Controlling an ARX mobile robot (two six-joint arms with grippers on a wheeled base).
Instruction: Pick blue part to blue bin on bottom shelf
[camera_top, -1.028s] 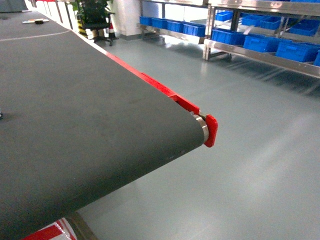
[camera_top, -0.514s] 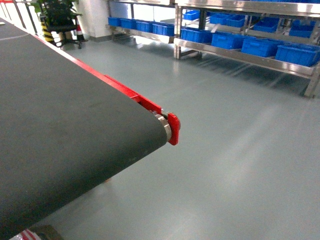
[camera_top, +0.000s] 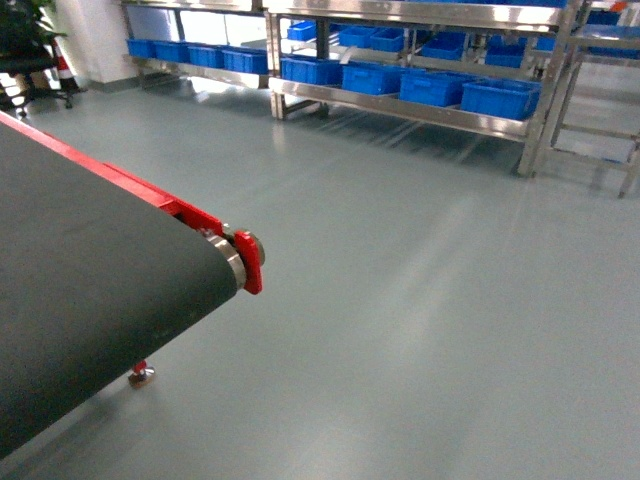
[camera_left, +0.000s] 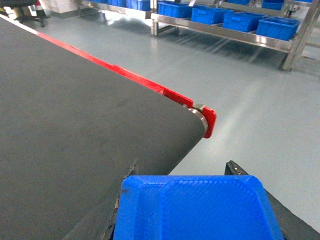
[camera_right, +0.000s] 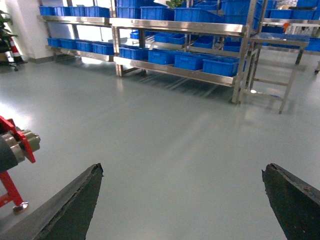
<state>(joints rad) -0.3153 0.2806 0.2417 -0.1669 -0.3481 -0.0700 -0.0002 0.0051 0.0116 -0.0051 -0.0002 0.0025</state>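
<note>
In the left wrist view the blue part (camera_left: 192, 207) fills the bottom of the frame, a blocky bright-blue piece clamped between the dark fingers of my left gripper (camera_left: 181, 169), above the end of the conveyor belt. My right gripper (camera_right: 182, 169) is open, with only grey floor between its fingers. Far across the floor, several blue bins (camera_top: 500, 97) stand in a row on the bottom shelf (camera_top: 400, 110) of a steel rack. I cannot tell which of them is the blue bin of the task. Neither gripper shows in the head view.
The dark conveyor belt (camera_top: 90, 270) with its red side rail and red end cap (camera_top: 250, 265) takes up the left. Its foot (camera_top: 141, 376) rests on the grey floor. A smaller steel frame (camera_top: 595, 110) stands to the right of the rack, and a black chair (camera_top: 25, 70) stands far left.
The head view has swung to the right: the conveyor end has slid leftwards in the frame and the steel rack with its blue bins has come further into view.
</note>
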